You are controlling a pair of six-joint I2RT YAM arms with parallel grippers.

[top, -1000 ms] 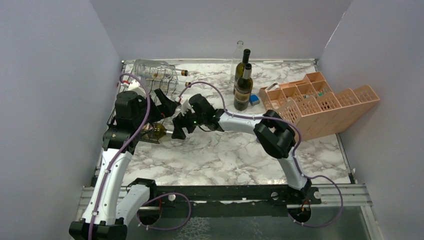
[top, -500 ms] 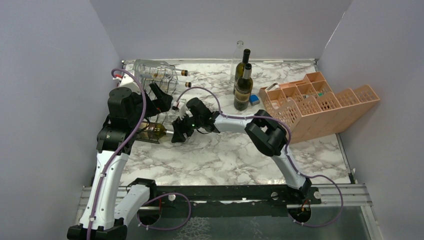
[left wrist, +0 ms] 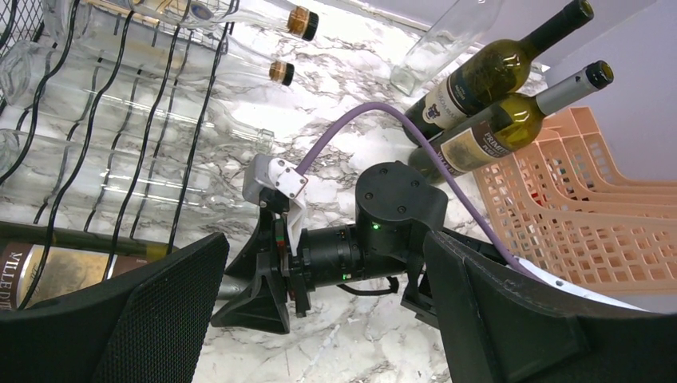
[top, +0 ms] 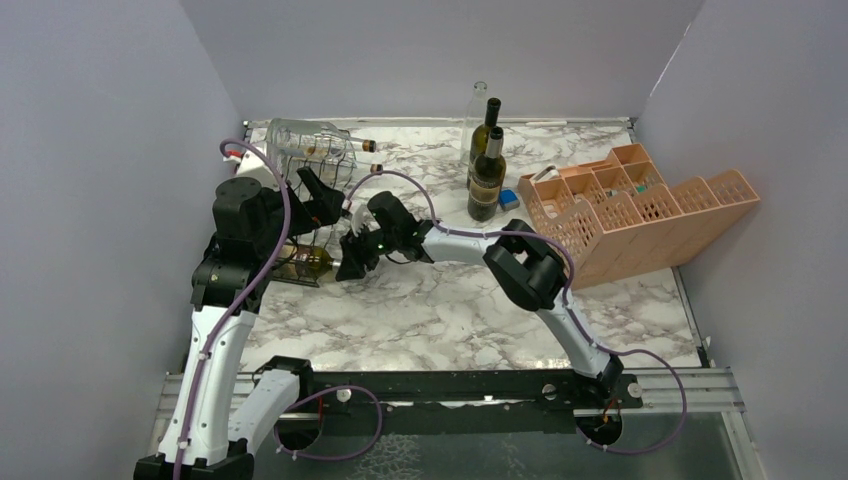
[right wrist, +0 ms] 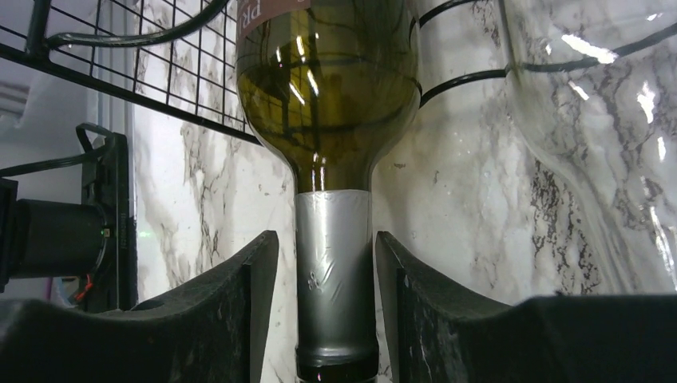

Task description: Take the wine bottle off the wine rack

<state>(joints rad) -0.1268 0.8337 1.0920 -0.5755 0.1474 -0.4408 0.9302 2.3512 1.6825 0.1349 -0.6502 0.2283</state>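
Silver foil fills the right wrist view: the neck of the wine bottle (right wrist: pixel 327 96) runs straight down between the right gripper (right wrist: pixel 327 271)'s two black fingers (right wrist: pixel 239 311). There's a sliver of daylight on the left side and almost none on the right, so the pincer straddles the neck without being clenched on it. The olive-green shoulder sits behind the wire of the wine rack (top: pixel 325 172), in the lowest tier, lying on its side.

The top camera can't give that detail. There the right gripper's body masks the neck, and the left arm covers the bottle's far end, so only a strip of green glass shows by the marble table (top: pixel 450 310).

From the left wrist, the left gripper (left wrist: pixel 325 247) is spread wide and released, holding nothing, hovering above the rack's front. This view shows the bottle's label, a dark band reading "VILLE", cut off at the frame edge. It also shows the clear bottles (left wrist: pixel 96 48) in the tiers above.

Well apart toward the back stand two dark bottles (top: pixel 486 185) and a clear one (top: pixel 478 105), with the salmon crate (top: pixel 640 215) upright on the right.

The bottle's mouth is cut off at the bottom of the right wrist view, and its label at the top.
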